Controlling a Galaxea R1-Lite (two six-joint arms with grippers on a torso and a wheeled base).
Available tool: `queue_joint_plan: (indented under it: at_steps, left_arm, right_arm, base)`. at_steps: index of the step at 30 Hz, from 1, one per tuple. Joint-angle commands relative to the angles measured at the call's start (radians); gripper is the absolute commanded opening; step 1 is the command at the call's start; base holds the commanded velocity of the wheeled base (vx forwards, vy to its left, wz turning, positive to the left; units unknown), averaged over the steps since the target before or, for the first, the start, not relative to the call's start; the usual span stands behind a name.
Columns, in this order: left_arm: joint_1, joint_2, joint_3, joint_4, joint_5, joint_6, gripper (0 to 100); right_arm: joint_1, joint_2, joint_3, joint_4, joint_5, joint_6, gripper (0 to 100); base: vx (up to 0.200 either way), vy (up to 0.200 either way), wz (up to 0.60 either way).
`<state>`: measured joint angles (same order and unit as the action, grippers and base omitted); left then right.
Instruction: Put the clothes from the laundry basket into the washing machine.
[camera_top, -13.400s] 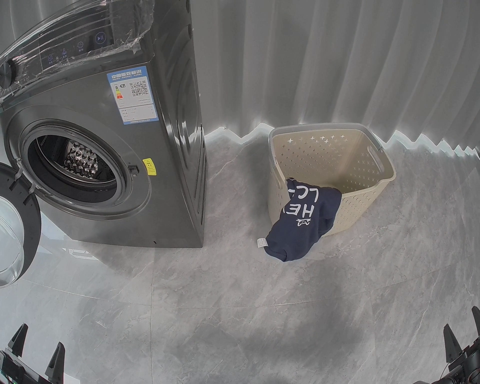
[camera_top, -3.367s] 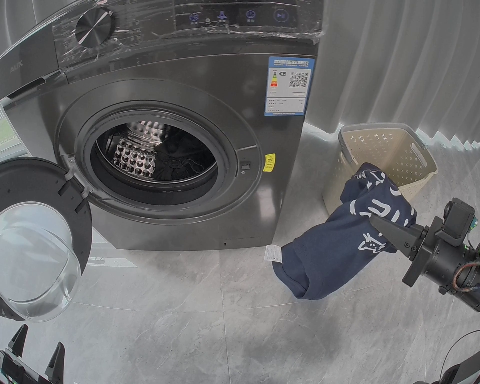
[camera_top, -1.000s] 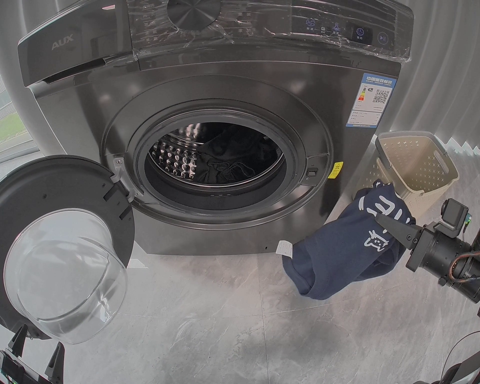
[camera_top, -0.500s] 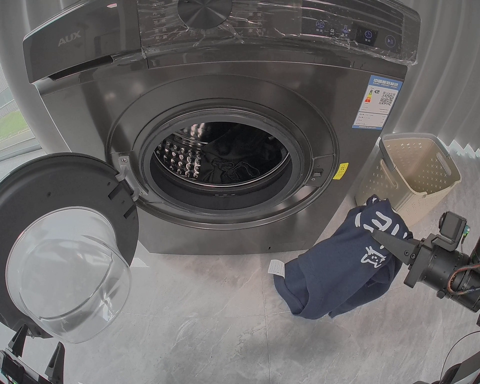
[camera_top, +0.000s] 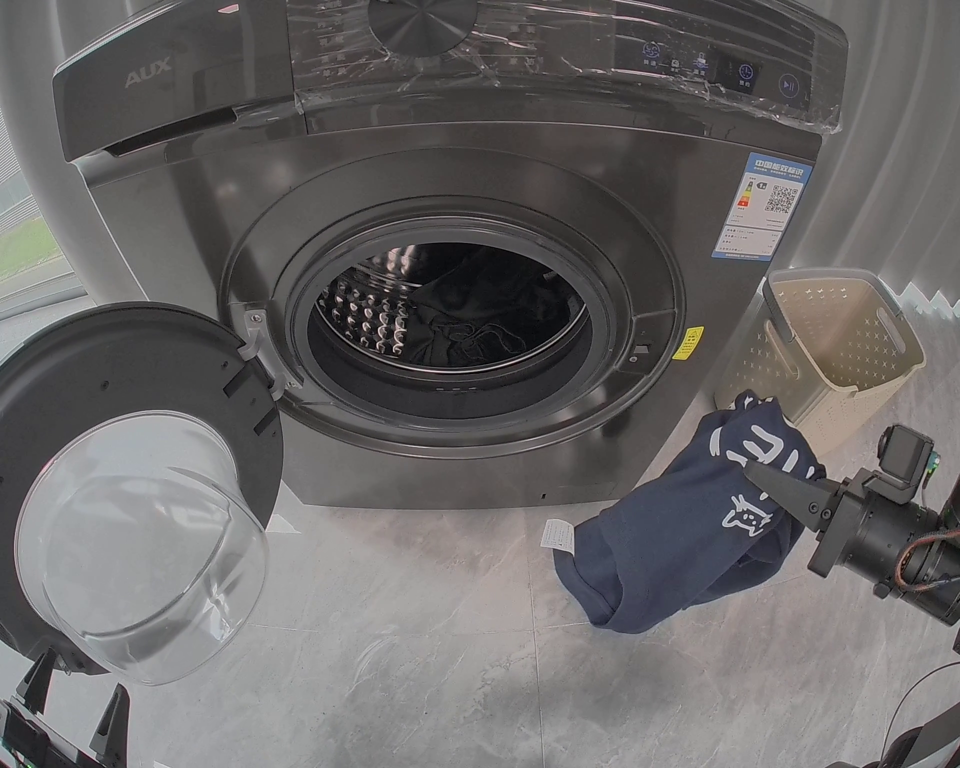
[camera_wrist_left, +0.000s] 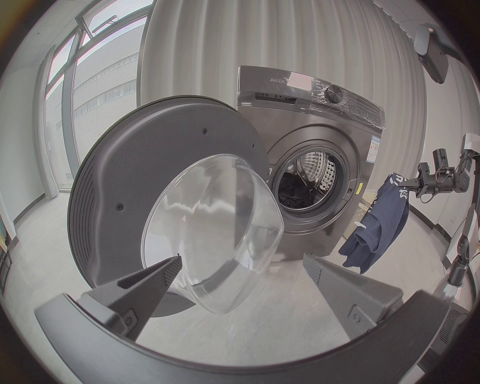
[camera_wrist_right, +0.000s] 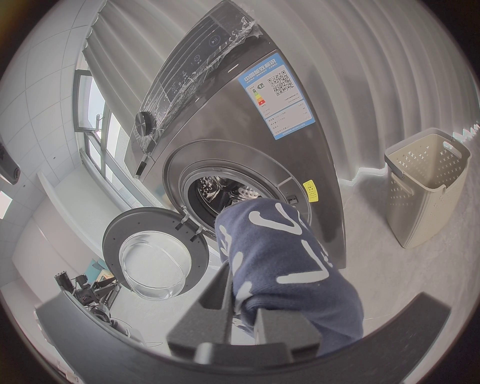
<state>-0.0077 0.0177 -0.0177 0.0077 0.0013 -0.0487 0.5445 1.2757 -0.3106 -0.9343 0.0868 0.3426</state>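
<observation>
1. Right now the right gripper (camera_top: 765, 475) is out to the right of the washing machine (camera_top: 480, 170), with its fingers pinched on the upper part of a navy garment (camera_top: 680, 530) with white print.
2. The navy garment hangs down from that pinch in a long fold, between the machine's lower right corner and the laundry basket (camera_top: 830, 275). A white tag (camera_top: 557, 535) sticks out at its low end.
3. The low end sits close to the grey floor (camera_top: 400, 650); it may be brushing the tiles, but the angle makes that hard to judge.
4. The laundry basket is beige and perforated. It stands upright on the floor just beside the machine's right side, against the pale curtain (camera_top: 890, 150).
5. The machine's round door (camera_top: 110, 370) is swung wide open to the left, with its clear glass bowl (camera_top: 140, 550) facing outward.
6. Through the open port, dark clothes (camera_top: 470, 310) lie inside the drum (camera_top: 365, 315) against its perforated metal wall.
7. The left gripper (camera_top: 82, 678) sits low, near the floor and in front of the open door, with its two fingers spread wide apart.
8. Clear plastic film (camera_top: 560, 50) covers the control panel along the top, and a blue-bordered sticker (camera_top: 765, 205) sits on the upper right of the front face.
</observation>
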Motion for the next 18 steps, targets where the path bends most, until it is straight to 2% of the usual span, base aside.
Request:
queue_joint_plan:
  at_steps: [1,8,10,14,18]
  left_arm:
    - [0.0,-0.016,0.016,0.0,0.0,0.0,100]
    - [0.0,-0.016,0.016,0.0,0.0,0.0,100]
    - [0.0,-0.016,0.016,0.0,0.0,0.0,100]
    - [0.0,-0.018,0.016,0.0,0.0,0.001,100]
    - [0.0,-0.016,0.016,0.0,0.0,0.001,100]
  right_arm:
    - [0.011,0.004,0.005,0.0,0.001,-0.002,0]
    - [0.026,0.005,0.024,-0.001,-0.021,-0.079,0]
    - [0.032,0.011,0.018,-0.001,-0.038,-0.082,0]
    - [0.045,0.022,0.005,-0.003,-0.018,-0.07,0]
    - [0.031,0.03,-0.013,-0.009,-0.007,-0.022,0]
  base:
    - [0.0,0.0,0.0]
    - [0.0,0.0,0.0]
    - [0.0,0.0,0.0]
    - [0.0,0.0,0.0]
    - [0.0,0.0,0.0]
